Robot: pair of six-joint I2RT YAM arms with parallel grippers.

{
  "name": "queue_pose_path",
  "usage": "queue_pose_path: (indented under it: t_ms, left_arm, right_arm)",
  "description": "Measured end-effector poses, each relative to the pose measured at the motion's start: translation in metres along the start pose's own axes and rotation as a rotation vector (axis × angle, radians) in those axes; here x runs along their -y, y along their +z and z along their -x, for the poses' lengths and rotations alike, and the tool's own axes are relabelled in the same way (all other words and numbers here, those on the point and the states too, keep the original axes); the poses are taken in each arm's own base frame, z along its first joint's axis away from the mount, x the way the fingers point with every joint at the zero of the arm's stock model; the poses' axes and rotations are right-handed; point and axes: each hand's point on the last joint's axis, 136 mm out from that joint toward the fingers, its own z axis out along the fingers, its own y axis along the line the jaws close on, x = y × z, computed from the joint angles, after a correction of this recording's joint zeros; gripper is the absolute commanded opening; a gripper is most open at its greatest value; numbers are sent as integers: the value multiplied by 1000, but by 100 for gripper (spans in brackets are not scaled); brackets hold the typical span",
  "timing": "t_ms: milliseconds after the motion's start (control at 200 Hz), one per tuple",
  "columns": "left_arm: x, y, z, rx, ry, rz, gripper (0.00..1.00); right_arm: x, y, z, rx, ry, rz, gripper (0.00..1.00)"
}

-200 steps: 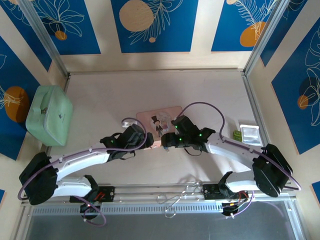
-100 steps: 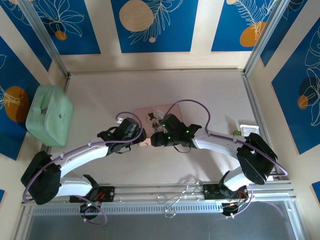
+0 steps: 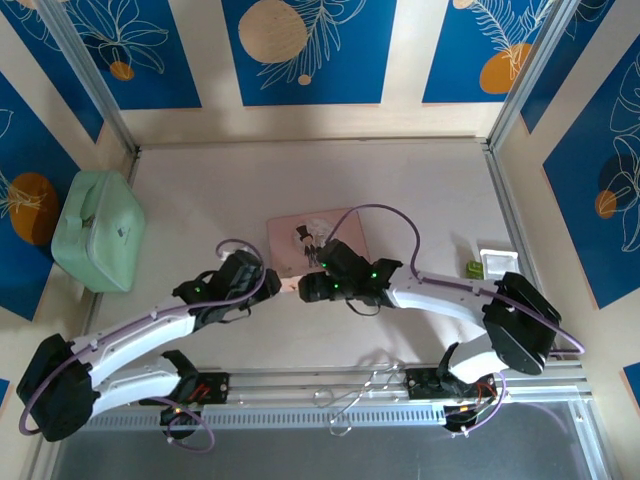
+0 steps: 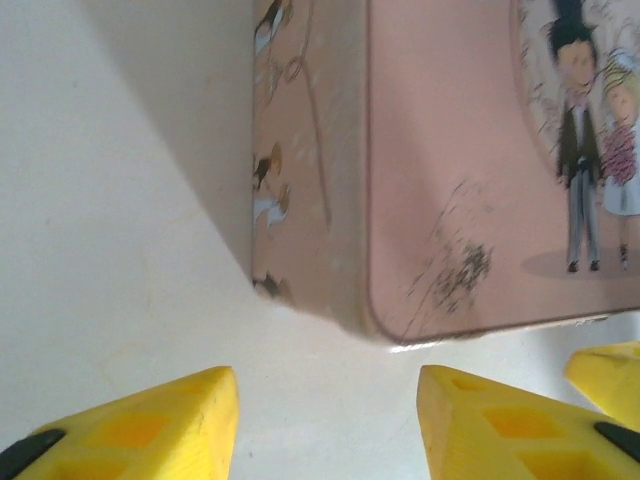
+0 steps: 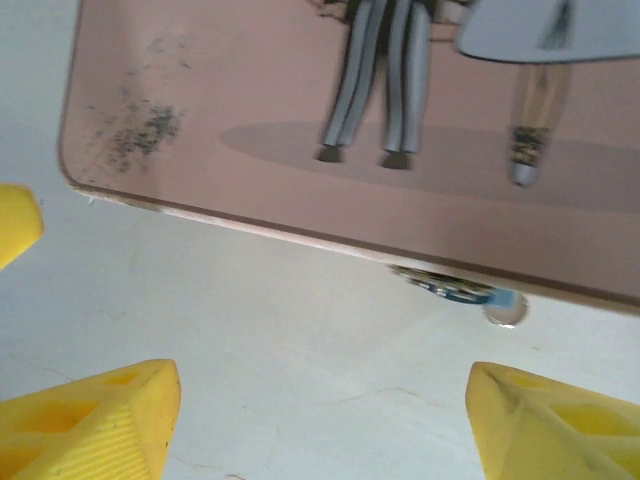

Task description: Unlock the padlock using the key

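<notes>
The padlock [image 5: 458,291] is a tiny blue thing hanging at the near edge of the pink picture box [image 5: 300,120]. A silvery round bit [image 5: 505,311] shows at its right end; I cannot tell whether that is the key. My right gripper [image 5: 320,420] is open over bare table just short of the padlock, with nothing between its yellow fingers [image 5: 95,420]. My left gripper [image 4: 328,430] is open in front of the box's near left corner [image 4: 330,310], also holding nothing. Seen from above, both grippers [image 3: 272,283] [image 3: 303,287] meet at the box's [image 3: 292,232] near edge.
A mint green case [image 3: 98,228] stands at the left wall. At the right wall lie a white tray [image 3: 498,262] and a small green object [image 3: 472,268]. One fingertip of the other gripper shows at the edge of each wrist view [image 4: 610,365] [image 5: 15,222].
Both grippers have shifted a little left along the box's near edge, the left arm swinging down and left. More of the lid's picture is uncovered.
</notes>
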Motion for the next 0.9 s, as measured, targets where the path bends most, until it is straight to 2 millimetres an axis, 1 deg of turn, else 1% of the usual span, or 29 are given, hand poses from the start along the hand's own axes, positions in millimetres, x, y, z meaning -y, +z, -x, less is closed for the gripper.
queue_pose_path:
  t_ms: [65,145,245,345,435,515,655,755,895]
  left_arm:
    - [1,1,-8,-21,-8,-11,46]
    - [9,3,-14,-39,-15,-44,45]
    - [19,6,-16,-49,-36,-84,44]
    - [25,10,-16,-50,-46,-102,44]
    - [24,12,-17,-52,-44,-94,44]
    - [22,15,-17,-53,-37,-82,44]
    - [27,18,-13,-48,-15,-71,43]
    - [29,19,-8,-35,-4,-66,43]
    - [23,21,-3,-24,-1,-41,43]
  right_arm:
    - [10,2,0,2,14,-18,78]
    - [19,4,1,6,20,-34,76]
    - [17,7,5,23,9,-23,75]
    - [13,13,9,39,2,-8,74]
    - [14,19,9,38,-1,-14,74]
    - [18,26,4,25,-10,-37,74]
    - [21,35,-2,9,-35,-81,70]
    - [20,38,-1,14,-52,-104,67]
    - [21,40,2,19,-63,-133,63]
